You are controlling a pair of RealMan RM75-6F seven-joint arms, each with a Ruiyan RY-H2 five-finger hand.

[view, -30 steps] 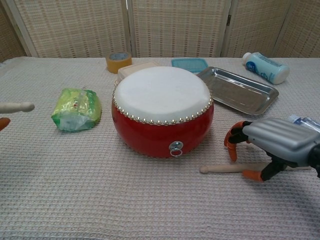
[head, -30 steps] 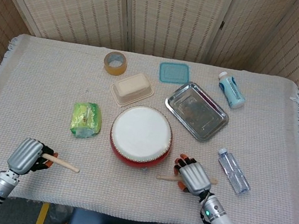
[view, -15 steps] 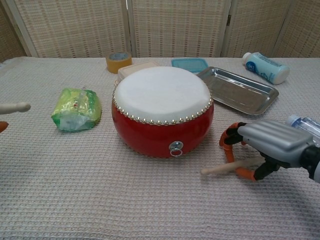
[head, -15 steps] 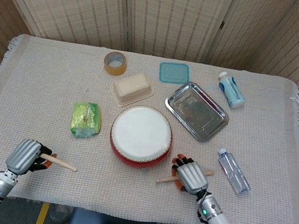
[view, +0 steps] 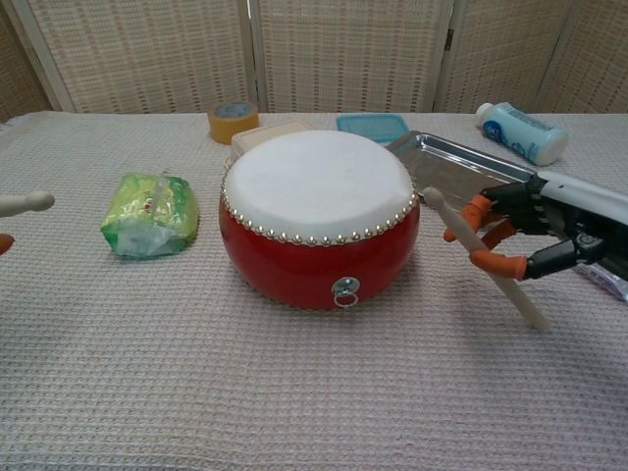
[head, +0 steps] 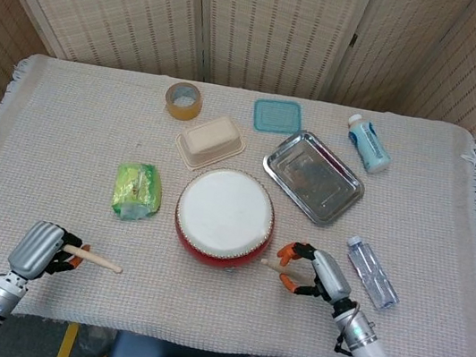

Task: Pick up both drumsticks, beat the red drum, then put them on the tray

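**Both sticks in hand, drum not yet struck**

The left hand [head: 38, 248] sits near the front left corner of the table, its fingers curled around a pale wooden drumstick [head: 98, 260] whose free end points right, toward the drum; in the chest view only that stick's rounded tip shows at the left edge. The right hand [view: 535, 228] has its orange-tipped fingers [view: 478, 207] pinched on the second wooden drumstick [view: 481, 255], which is lifted off the cloth and tilted, its upper tip near the drum's right rim and its lower end slanting down toward the front. The other fingers of this hand stand partly apart.

The round red drum with a white skin and studded rim [head: 225, 215] stands in the middle of the table, between the two hands. Neither stick touches the skin. So the pick-up looks finished, as far as one can judge; the beating is still to do, and then the laying of both sticks on the tray.

The rectangular shiny metal tray [head: 313, 177] lies behind and to the right of the drum, and holds nothing. A shallow beige lidded box [head: 210, 141] sits just behind the drum; its contents are hidden. A flat teal plastic lid [head: 277, 116] lies further back. A clear plastic water bottle [head: 371, 272] lies on its side just right of the right hand.
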